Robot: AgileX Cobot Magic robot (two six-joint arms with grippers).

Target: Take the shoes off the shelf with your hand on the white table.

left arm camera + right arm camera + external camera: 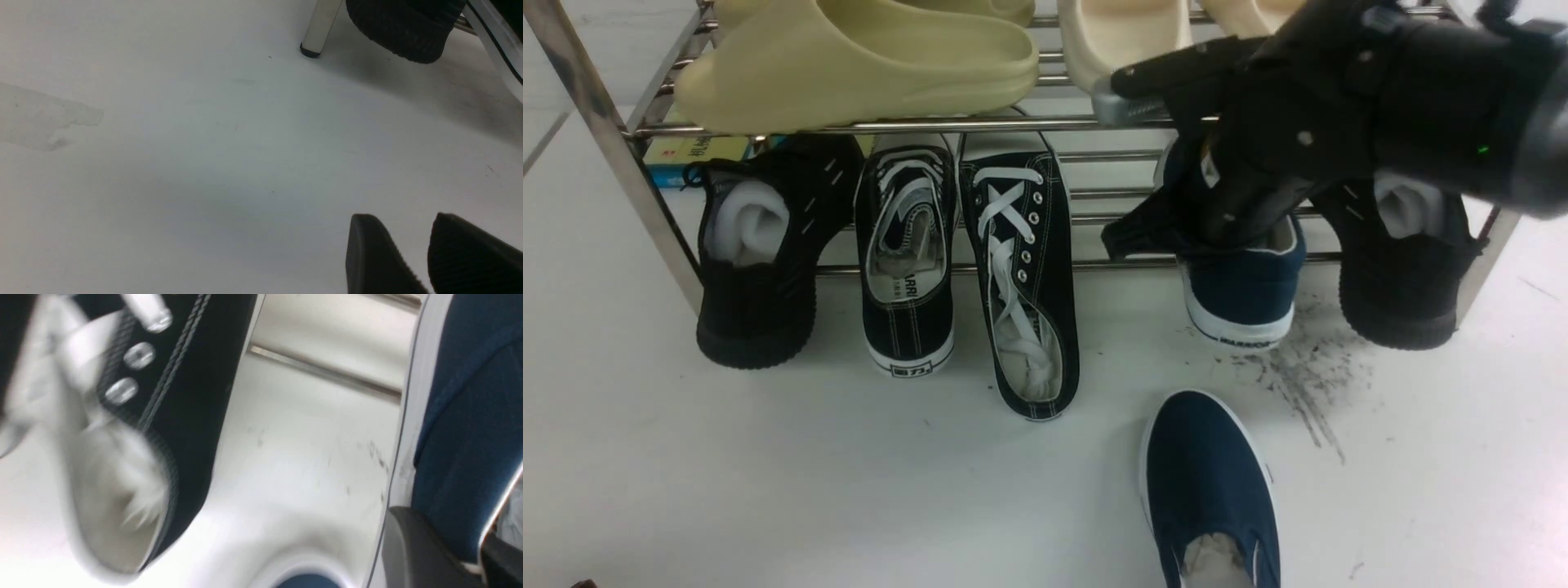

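1. Jaws of the right gripper (pixel 1188 233) pinch the side of one blue shoe (pixel 1241 294); the right wrist view shows a finger on each side.
2. Only the left wrist view shows the left gripper (pixel 421 253), a little open and holding nothing.
3. That shoe sits low on the shelf (pixel 890 126); the other blue shoe (pixel 1209 482) lies on the white table (pixel 768 457), apart from the jaws.

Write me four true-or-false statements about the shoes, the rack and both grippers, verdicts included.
One navy shoe lies on the white table, off the shelf. True.
The right gripper holds a black lace-up sneaker. False: it clasps the other navy shoe, on the lower tier.
Yellow slides sit on the upper tier. True.
The left gripper holds a shoe. False: it hangs over the table, holding nothing.
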